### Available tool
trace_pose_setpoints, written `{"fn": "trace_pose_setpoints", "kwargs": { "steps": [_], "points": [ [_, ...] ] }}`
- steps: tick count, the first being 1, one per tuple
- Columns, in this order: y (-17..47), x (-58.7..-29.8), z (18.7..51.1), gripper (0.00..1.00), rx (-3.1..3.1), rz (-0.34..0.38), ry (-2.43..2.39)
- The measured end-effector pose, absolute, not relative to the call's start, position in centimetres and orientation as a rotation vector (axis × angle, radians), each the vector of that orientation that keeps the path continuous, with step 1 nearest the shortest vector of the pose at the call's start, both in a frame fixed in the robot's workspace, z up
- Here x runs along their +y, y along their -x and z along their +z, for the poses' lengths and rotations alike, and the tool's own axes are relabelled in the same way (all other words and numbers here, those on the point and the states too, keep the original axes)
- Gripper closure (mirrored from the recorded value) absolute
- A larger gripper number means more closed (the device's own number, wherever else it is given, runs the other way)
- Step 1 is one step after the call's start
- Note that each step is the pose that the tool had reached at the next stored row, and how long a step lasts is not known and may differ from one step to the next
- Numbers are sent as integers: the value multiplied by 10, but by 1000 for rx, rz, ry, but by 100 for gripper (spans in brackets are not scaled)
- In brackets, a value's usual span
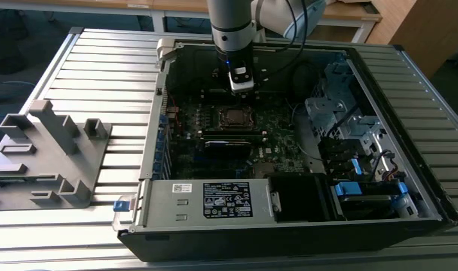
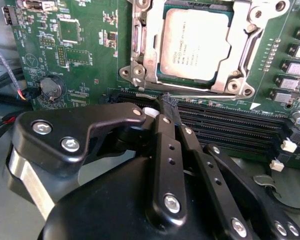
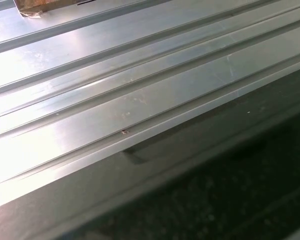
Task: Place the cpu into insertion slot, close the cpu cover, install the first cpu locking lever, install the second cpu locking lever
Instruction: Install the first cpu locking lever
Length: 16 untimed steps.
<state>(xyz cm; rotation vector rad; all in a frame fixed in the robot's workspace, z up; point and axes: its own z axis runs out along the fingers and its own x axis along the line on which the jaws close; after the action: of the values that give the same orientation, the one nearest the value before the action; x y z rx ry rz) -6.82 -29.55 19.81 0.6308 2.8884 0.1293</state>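
CPU (image 2: 194, 44): one, silvery-topped, seated in the insertion slot (image 2: 161, 77) at the middle of the green motherboard (image 2: 85, 55). CPU cover (image 2: 250, 35): one silvery frame, lying closed around the chip. Locking lever (image 2: 200, 98): one thin wire seen, running along the socket edge nearest the claw. Gripper (image 2: 168, 104): one, black, fingers pressed together, tips just at that lever wire, nothing pinched that I can make out. In the exterior view the gripper (image 1: 242, 93) hangs at twelve o'clock from the socket (image 1: 234, 117) inside one open computer case (image 1: 409, 186). Grey fixture (image 1: 48, 152): one, at nine o'clock of the case on the ribbed table (image 1: 100, 62). Coin battery (image 2: 52, 88): one.
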Motion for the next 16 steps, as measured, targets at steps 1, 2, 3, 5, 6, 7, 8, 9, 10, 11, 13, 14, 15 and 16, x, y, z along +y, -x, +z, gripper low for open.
{"fn": "trace_pose_setpoints", "kwargs": {
  "steps": [1,2,3,5,6,7,8,9,10,11,13,14,15,16],
  "points": [
    [68,-295,198,90,2888,129,-631],
    [68,-296,198,90,2888,129,-631],
    [68,-296,198,90,2888,130,-631],
    [68,-296,199,90,2889,129,-631],
    [68,-296,199,90,2888,129,-631],
    [68,-295,199,90,2889,138,-632],
    [68,-295,199,90,2890,147,-633],
    [68,-295,199,90,2890,147,-633],
    [68,-295,199,90,2890,147,-633],
    [68,-296,199,90,2890,147,-633],
    [68,-296,200,90,2890,147,-633],
    [68,-296,200,90,2890,147,-633],
    [68,-295,200,90,2890,147,-633],
    [68,-295,200,90,2890,147,-633]
  ]
}}
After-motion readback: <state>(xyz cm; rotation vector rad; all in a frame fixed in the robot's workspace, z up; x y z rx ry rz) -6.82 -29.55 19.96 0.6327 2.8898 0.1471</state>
